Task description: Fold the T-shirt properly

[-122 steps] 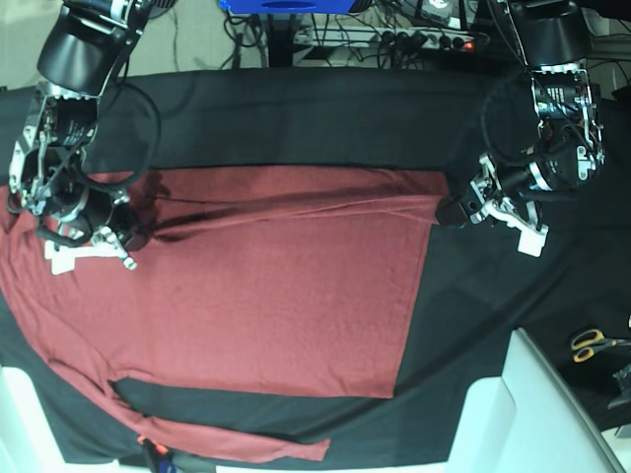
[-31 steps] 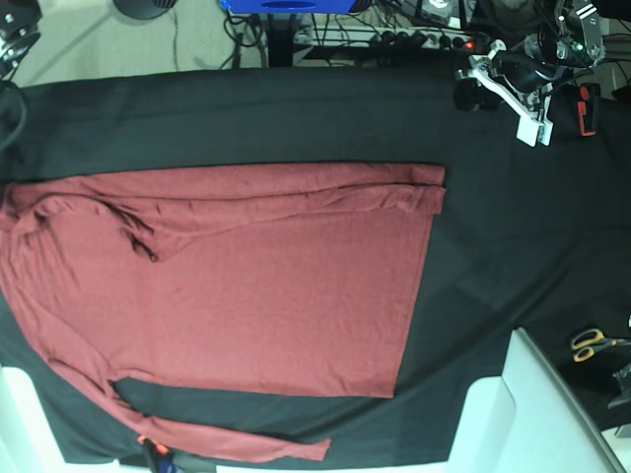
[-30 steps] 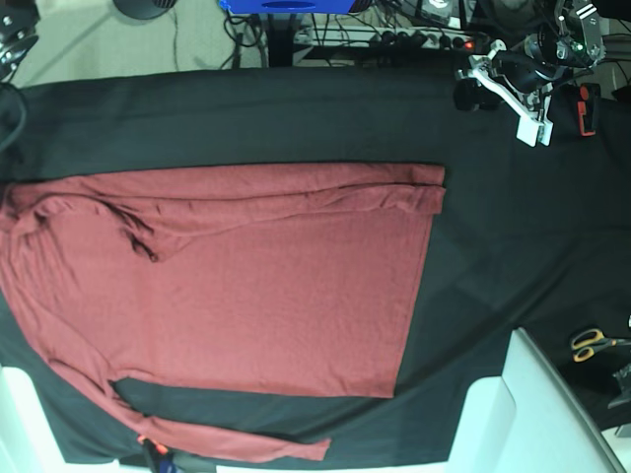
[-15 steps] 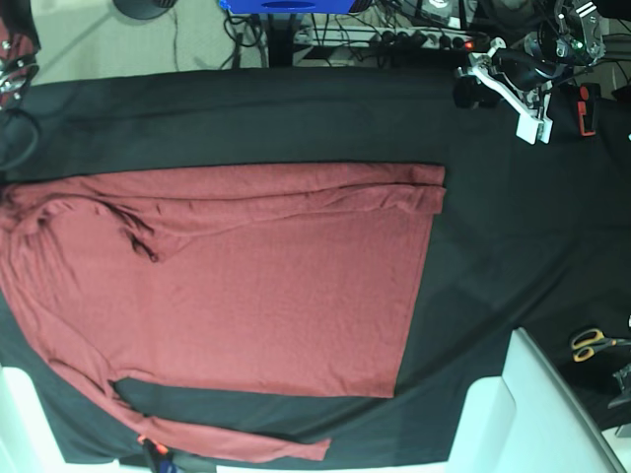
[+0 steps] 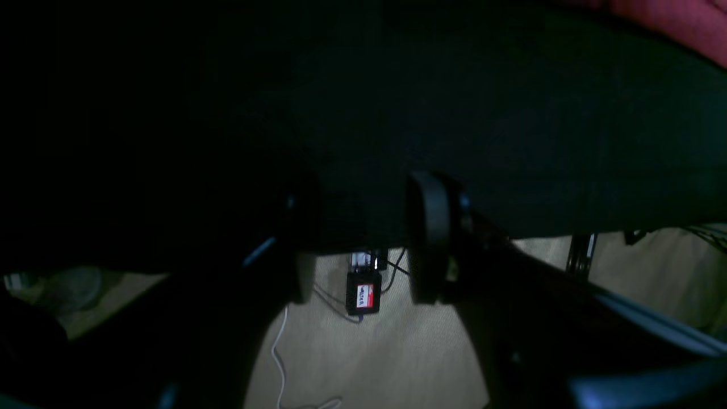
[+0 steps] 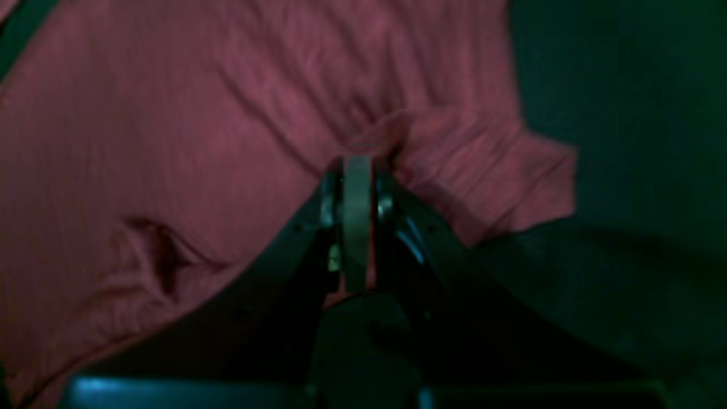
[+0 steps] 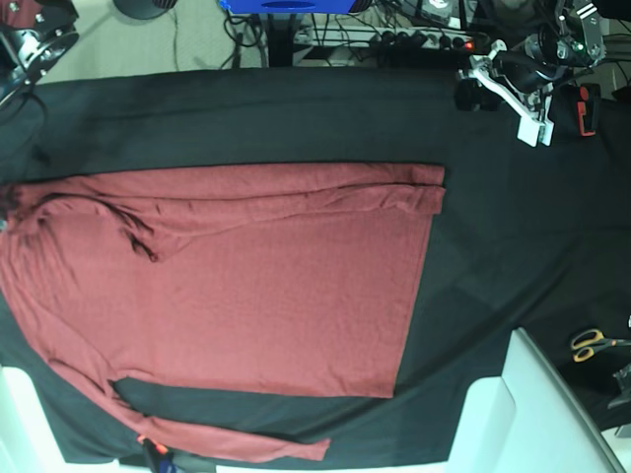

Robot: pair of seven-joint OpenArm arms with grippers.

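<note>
Now we have pulled both arms back: left end effector (image 7: 503,84) half-open and empty, right end effector (image 6: 356,170) closed, empty; T-shirt (image 7: 246,296) lies free, one sleeve folded.

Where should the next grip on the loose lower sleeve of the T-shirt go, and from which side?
Probably the cuff end of the lower sleeve of the T-shirt, coming from above on the near edge. It lies flat and stretched out, clear of the body panel, with black cloth around the tip.

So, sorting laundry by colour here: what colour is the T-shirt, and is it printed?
Plain dark red T-shirt, no print; clearest in the base view.
</note>
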